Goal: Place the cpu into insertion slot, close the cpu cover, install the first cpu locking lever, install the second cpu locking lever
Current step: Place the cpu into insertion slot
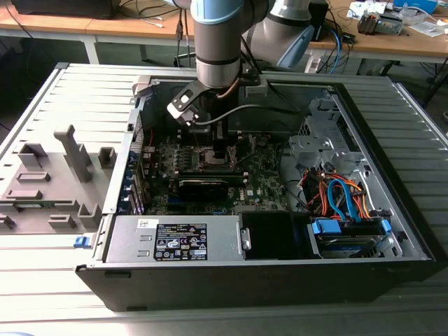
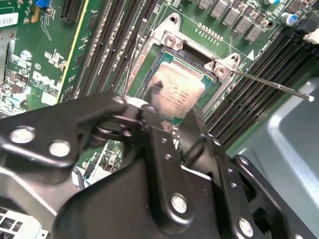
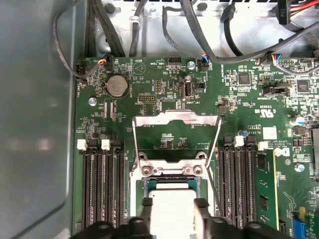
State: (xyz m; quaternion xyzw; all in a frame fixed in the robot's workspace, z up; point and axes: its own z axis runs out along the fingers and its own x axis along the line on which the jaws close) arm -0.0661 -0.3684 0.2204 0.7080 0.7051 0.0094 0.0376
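The cpu shows its silver-grey top between the two black fingers of my gripper, which is still partly open. In the second wrist view the cpu sits at the insertion slot, inside the silver rim; whether it is fully seated I cannot tell. The cpu cover lies flipped open on the board beyond the insertion slot. A thin locking lever sticks out free past the socket corner. In the exterior view my gripper reaches down into the open computer case.
Black memory slots flank the socket on both sides. Cable bundles hang over the board's far edge. The case holds a power supply and a drive bay with orange and blue cables. A grey fixture stands at the exterior view's left.
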